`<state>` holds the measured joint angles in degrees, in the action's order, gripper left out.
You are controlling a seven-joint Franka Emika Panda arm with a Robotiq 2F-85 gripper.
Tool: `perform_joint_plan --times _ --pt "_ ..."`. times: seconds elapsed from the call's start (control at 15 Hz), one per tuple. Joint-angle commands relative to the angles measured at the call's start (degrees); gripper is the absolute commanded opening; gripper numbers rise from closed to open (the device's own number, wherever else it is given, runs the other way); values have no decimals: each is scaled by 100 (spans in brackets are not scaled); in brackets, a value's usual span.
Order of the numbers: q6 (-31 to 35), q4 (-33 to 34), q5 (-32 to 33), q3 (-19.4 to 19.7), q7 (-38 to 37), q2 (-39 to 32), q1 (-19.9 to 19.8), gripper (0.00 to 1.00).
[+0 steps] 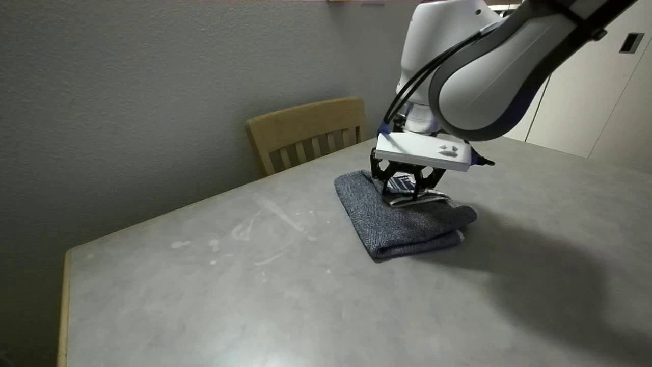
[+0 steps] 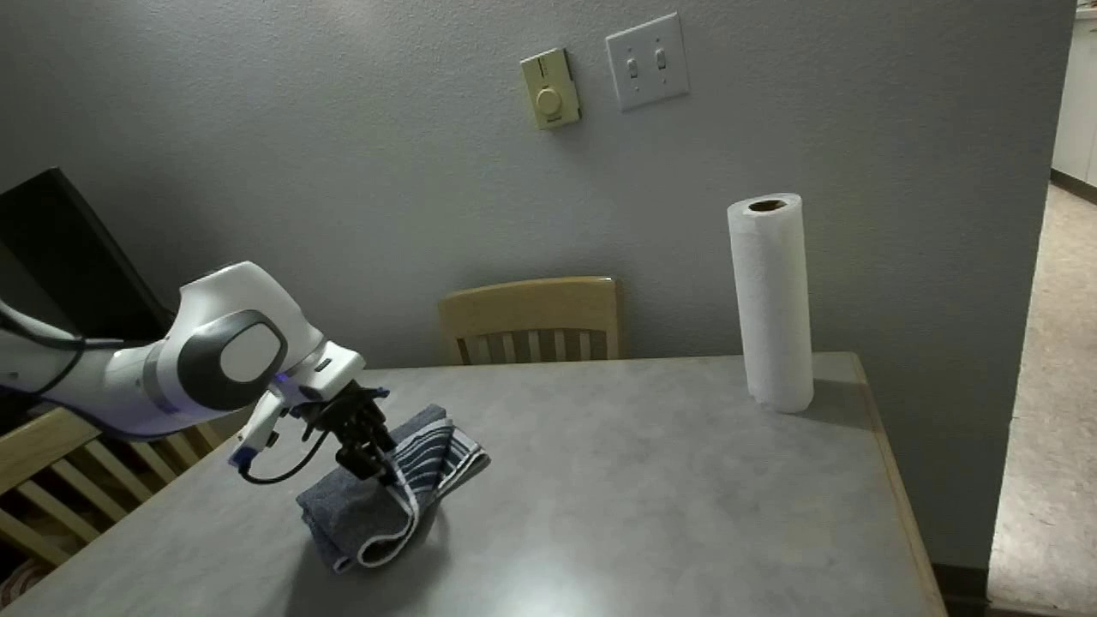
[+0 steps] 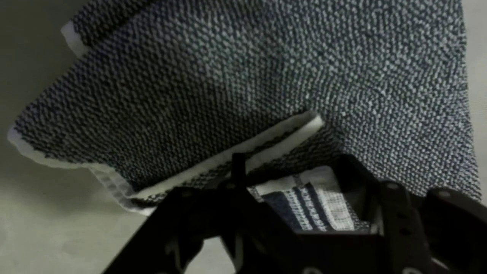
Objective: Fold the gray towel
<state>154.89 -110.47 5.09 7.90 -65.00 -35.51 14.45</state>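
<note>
The gray towel lies loosely folded in layers on the table in both exterior views. In an exterior view its striped end and white hem face the side away from the arm. In the wrist view the towel fills most of the picture. A white-hemmed striped corner lies between my fingers. My gripper points down at the towel, with the fingertips at or just above its top layer. In the wrist view my gripper is open, its fingers apart. Whether the fingertips touch the cloth is hard to tell.
The gray table bears the towel. A paper towel roll stands upright near a table corner. A wooden chair stands at the table edge by the wall. Another wooden chair is beneath the arm.
</note>
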Motion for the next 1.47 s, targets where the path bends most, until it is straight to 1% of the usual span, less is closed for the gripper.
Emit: perform_joint_plan --times 0.0,0.07,0.13,0.2,0.27,0.33,0.47,0.53,0.73,1.4 --pt "-255 300 -210 -144 314 -145 -180 61" --pt "-269 329 -212 -150 325 -159 -190 55" --pt "-289 357 -218 -160 336 -170 -200 52" --pt "-299 389 -221 -162 338 -192 -204 46" --pt "-312 407 -224 -164 337 -203 -205 28" --pt "-326 419 -218 -160 331 -209 -199 19" --pt "-364 417 -200 -143 302 -188 -180 6" --pt "-378 412 -187 -129 285 -175 -168 1" --pt "-443 362 -103 -44 238 -124 -114 0" --pt "-985 100 273 387 57 186 -1 1"
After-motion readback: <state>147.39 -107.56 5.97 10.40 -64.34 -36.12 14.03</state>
